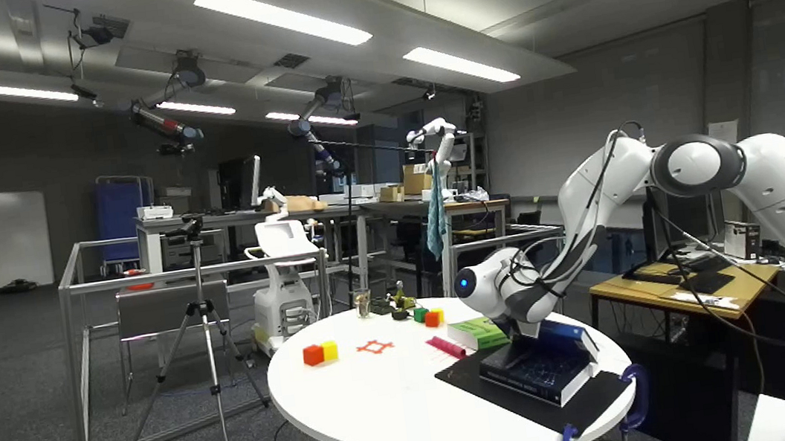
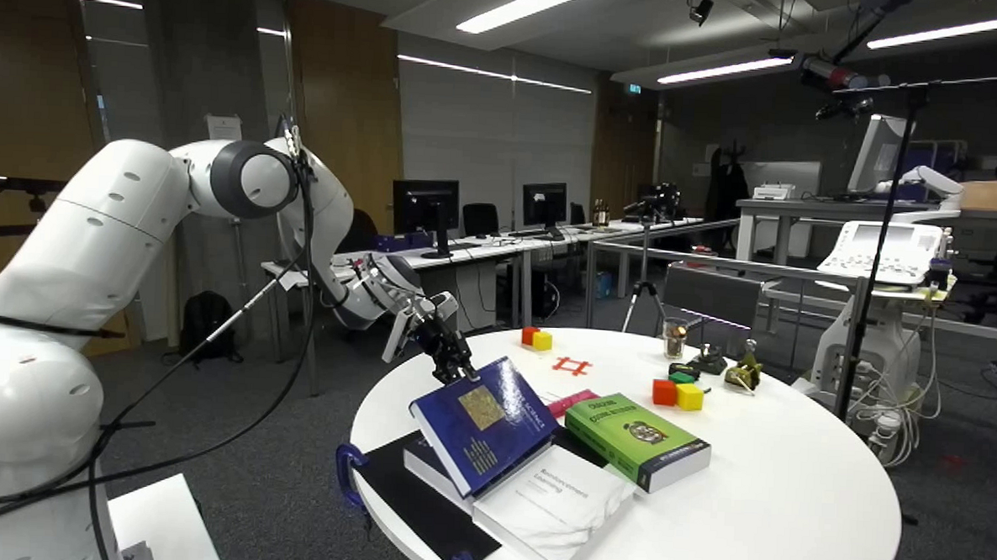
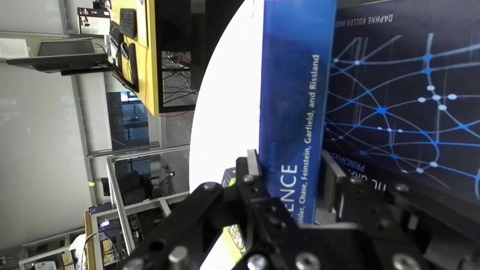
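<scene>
Where blue book slants, end effector ajar, 2 fingers clamping it

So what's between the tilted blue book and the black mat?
A thick dark book shows between the blue book and the black mat in both exterior views.

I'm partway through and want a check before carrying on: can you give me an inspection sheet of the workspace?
Surface: white round table with black mat, blue clamps at the edge.
Work items: blue book tilted, dark book lying flat; white book and green book nearby.
Clutter: coloured blocks, drinking glass, pink item.
Gripper: jaws either side of the blue book's spine; whether clamped tight cannot be told.
Cables: black cables hang along the arm.
Surroundings: tripod, monitors, metal railings.
</scene>
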Controlling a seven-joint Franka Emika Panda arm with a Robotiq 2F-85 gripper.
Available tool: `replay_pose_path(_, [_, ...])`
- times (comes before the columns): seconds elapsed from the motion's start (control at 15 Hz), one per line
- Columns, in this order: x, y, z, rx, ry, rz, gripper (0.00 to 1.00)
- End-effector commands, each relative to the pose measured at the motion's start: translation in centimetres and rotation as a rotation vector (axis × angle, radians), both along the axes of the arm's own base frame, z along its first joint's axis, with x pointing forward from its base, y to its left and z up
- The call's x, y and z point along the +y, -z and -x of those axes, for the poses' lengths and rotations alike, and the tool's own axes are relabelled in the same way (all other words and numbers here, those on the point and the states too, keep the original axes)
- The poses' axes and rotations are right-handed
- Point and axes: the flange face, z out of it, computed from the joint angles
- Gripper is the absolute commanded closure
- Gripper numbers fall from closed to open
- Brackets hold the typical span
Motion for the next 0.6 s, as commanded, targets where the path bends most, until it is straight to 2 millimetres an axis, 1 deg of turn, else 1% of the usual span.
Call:
replay_pose_path(0.0, [-0.55,-2.76,-0.81,0.033,0.001,0.044,0.83])
replay_pose_path(0.53, [-0.34,-2.31,-0.99,0.044,-0.012,0.04,0.83])
